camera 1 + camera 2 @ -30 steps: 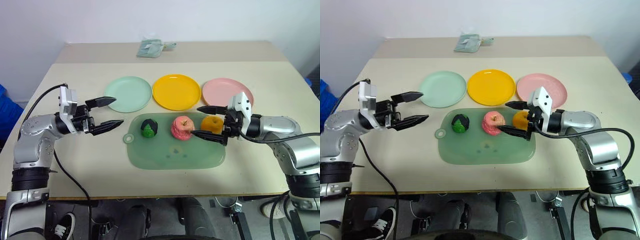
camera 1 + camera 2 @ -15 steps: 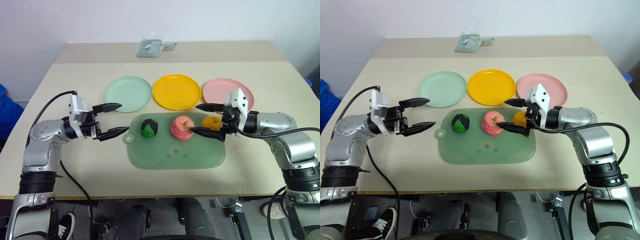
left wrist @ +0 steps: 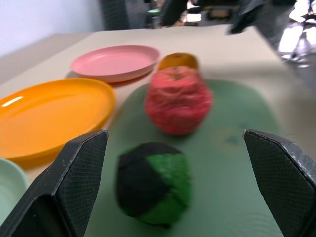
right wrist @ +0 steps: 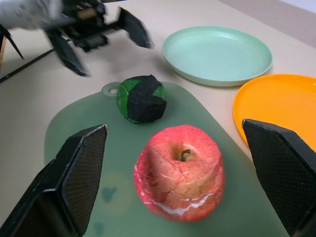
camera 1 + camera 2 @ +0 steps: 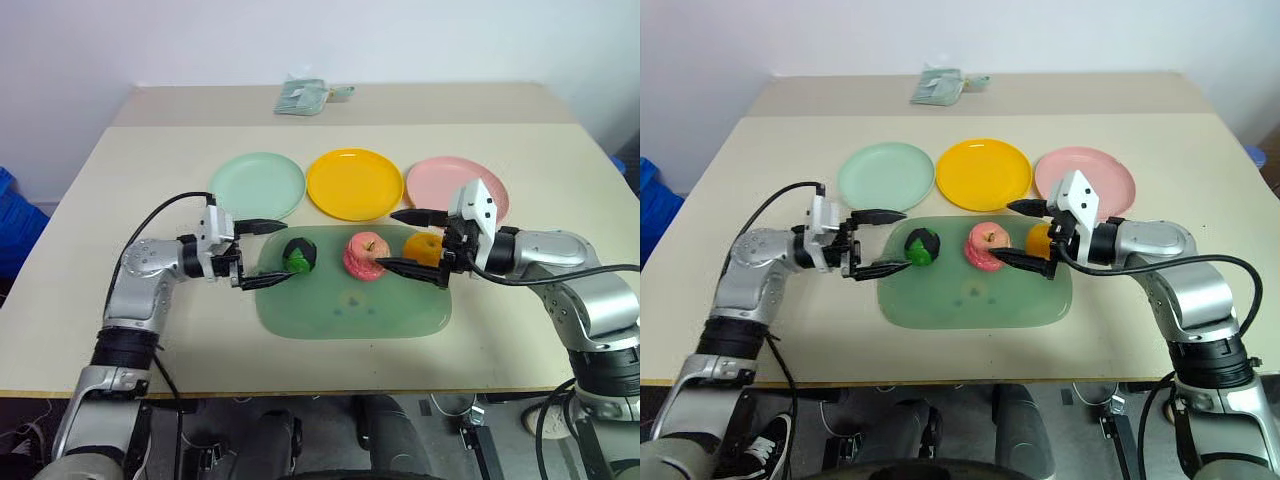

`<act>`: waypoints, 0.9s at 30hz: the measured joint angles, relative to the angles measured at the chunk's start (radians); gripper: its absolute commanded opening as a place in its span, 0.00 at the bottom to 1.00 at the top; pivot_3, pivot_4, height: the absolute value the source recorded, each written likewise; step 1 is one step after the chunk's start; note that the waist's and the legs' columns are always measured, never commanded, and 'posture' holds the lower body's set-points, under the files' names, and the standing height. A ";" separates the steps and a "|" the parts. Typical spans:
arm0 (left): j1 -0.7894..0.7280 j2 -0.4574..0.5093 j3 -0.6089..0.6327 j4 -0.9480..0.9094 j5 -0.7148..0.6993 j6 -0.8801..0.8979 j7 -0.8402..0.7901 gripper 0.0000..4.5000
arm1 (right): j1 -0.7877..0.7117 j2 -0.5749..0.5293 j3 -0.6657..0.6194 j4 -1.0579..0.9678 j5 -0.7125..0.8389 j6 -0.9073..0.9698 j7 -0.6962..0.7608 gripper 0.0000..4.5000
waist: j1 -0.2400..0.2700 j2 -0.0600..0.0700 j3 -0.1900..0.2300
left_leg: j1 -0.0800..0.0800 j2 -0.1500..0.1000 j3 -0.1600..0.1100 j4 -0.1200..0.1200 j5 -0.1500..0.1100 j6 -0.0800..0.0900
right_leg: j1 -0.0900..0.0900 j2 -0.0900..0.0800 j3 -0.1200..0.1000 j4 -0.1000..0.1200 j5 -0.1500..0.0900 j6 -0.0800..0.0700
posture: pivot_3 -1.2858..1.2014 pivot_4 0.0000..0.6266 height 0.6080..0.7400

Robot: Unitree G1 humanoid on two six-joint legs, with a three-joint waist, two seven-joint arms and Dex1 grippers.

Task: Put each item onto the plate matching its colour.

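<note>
The green lump (image 5: 298,256), apple (image 5: 365,256) and orange piece (image 5: 424,248) sit in a row, left to right, on the mat (image 5: 350,305). Beyond the mat lie the mint plate (image 5: 257,186), yellow plate (image 5: 354,183) and pink plate (image 5: 452,182), none bearing fruit. The left gripper (image 5: 266,252) reaches in from the left, fingers apart on either side of the lump's left edge, not clamped. The right gripper (image 5: 405,240), fingers spread wide, hovers above the orange piece, pointing toward the apple.
</note>
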 measured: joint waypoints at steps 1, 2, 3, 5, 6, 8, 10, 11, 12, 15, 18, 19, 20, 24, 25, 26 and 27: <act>-0.007 -0.014 -0.005 0.022 0.013 -0.025 0.005 1.00 | 0.003 0.000 -0.005 -0.005 0.003 0.003 -0.005 0.99 | 0.000 0.000 0.000 | 0.000 0.000 0.000 0.000 0.000 0.000 | 0.000 0.000 0.000 0.000 0.000 0.000 | 0.52 0.24 1.00; -0.014 -0.032 -0.010 0.053 0.031 -0.054 0.010 1.00 | 0.007 -0.001 -0.011 -0.013 0.007 0.005 -0.008 0.99 | 0.000 0.000 0.000 | 0.000 0.000 0.000 0.000 0.000 0.000 | 0.000 0.000 0.000 0.000 0.000 0.000 | 0.52 0.24 1.00; -0.014 -0.041 -0.020 0.078 0.045 -0.074 0.012 1.00 | 0.008 -0.001 -0.015 -0.017 0.008 0.006 -0.010 0.99 | 0.000 0.000 0.000 | 0.000 0.000 0.000 0.000 0.000 0.000 | 0.000 0.000 0.000 0.000 0.000 0.000 | 0.52 0.24 1.00; -0.014 -0.052 -0.037 0.118 0.065 -0.095 0.014 1.00 | 0.014 -0.004 -0.022 -0.019 0.009 0.009 -0.013 0.99 | -0.002 0.000 0.000 | 0.000 0.000 0.000 0.000 0.000 0.000 | 0.000 0.000 0.000 0.000 0.000 0.000 | 0.52 0.24 1.00; -0.015 -0.061 -0.040 0.143 0.078 -0.115 0.020 1.00 | 0.014 -0.006 -0.022 -0.019 0.009 0.010 -0.015 0.99 | -0.001 0.000 0.000 | 0.000 0.000 0.000 0.000 0.000 0.000 | 0.000 0.000 0.000 0.000 0.000 0.000 | 0.52 0.24 1.00; -0.027 -0.070 -0.043 0.179 0.094 -0.139 0.035 1.00 | 0.014 -0.007 -0.023 -0.019 0.009 0.010 -0.015 0.99 | -0.001 0.000 0.000 | 0.000 0.000 0.000 0.000 0.000 0.000 | 0.000 0.000 0.000 0.000 0.000 0.000 | 0.52 0.24 1.00; -0.043 -0.079 -0.046 0.199 0.114 -0.155 0.049 1.00 | 0.015 -0.007 -0.023 -0.019 0.010 0.010 -0.015 0.99 | 0.000 0.000 0.000 | 0.000 0.000 0.000 0.000 0.000 0.001 | 0.000 0.000 0.000 0.000 0.000 0.000 | 0.52 0.24 1.00; -0.043 -0.083 -0.048 0.202 0.123 -0.160 0.055 1.00 | 0.015 -0.007 -0.023 -0.019 0.010 0.010 -0.014 0.99 | 0.000 0.000 0.000 | 0.000 0.000 0.000 0.000 0.000 0.000 | 0.000 0.000 0.000 0.000 0.000 0.000 | 0.52 0.24 1.00; -0.043 -0.088 -0.051 0.210 0.129 -0.164 0.061 1.00 | 0.017 -0.007 -0.023 -0.019 0.010 0.010 -0.014 0.99 | 0.000 0.000 0.000 | 0.000 0.000 0.000 0.000 0.000 0.000 | 0.000 0.000 0.000 0.000 0.000 0.000 | 0.52 0.24 1.00; -0.041 -0.099 -0.065 0.219 0.138 -0.167 0.074 0.89 | 0.029 -0.008 -0.023 -0.019 0.010 0.009 -0.014 1.00 | 0.001 0.000 0.000 | 0.000 0.000 0.000 0.000 0.000 0.000 | 0.000 0.000 0.000 0.000 0.000 0.000 | 0.52 0.24 1.00; -0.041 -0.105 -0.071 0.219 0.146 -0.168 0.084 0.63 | 0.032 -0.009 -0.023 -0.019 0.010 0.009 -0.014 1.00 | 0.000 0.000 0.000 | 0.000 0.000 0.000 0.000 0.000 0.001 | 0.000 0.000 0.000 0.000 0.000 0.000 | 0.52 0.24 1.00; -0.042 -0.107 -0.071 0.218 0.146 -0.168 0.089 0.63 | 0.032 -0.009 -0.023 -0.019 0.010 0.009 -0.014 1.00 | 0.000 0.000 0.000 | 0.000 0.000 0.000 0.000 -0.001 0.001 | 0.000 0.000 0.000 0.000 0.000 0.000 | 0.52 0.24 1.00; -0.042 -0.108 -0.071 0.218 0.146 -0.168 0.093 0.63 | 0.032 -0.009 -0.023 -0.019 0.010 0.009 -0.014 1.00 | 0.000 0.000 0.000 | 0.000 0.000 0.000 0.000 -0.001 0.001 | 0.000 0.000 0.000 0.000 0.000 0.000 | 0.52 0.24 1.00; -0.046 -0.116 -0.064 0.218 0.141 -0.150 0.122 0.63 | 0.031 -0.010 -0.023 -0.019 0.010 0.009 -0.015 1.00 | 0.000 0.000 0.000 | 0.000 0.000 0.000 0.000 0.000 0.001 | 0.000 0.000 0.000 0.000 0.000 0.000 | 0.52 0.24 1.00; -0.052 -0.125 -0.054 0.218 0.132 -0.138 0.143 0.63 | 0.031 -0.011 -0.023 -0.019 0.010 0.010 -0.015 1.00 | 0.001 0.000 0.000 | 0.000 0.000 0.000 0.000 0.000 0.001 | 0.000 0.000 0.000 0.000 0.000 0.000 | 0.52 0.24 1.00; -0.058 -0.132 -0.041 0.218 0.126 -0.132 0.164 0.63 | 0.030 -0.011 -0.023 -0.019 0.010 0.010 -0.015 1.00 | 0.002 0.000 0.000 | 0.000 0.000 0.000 0.001 0.000 0.001 | 0.000 0.000 0.000 0.000 0.000 0.000 | 0.52 0.24 1.00; -0.070 -0.135 -0.031 0.218 0.125 -0.125 0.192 0.63 | 0.029 -0.012 -0.023 -0.019 0.010 0.010 -0.016 1.00 | 0.002 0.000 0.000 | 0.000 0.000 0.000 0.001 0.000 0.001 | 0.000 0.000 0.000 0.000 0.000 0.000 | 0.52 0.24 1.00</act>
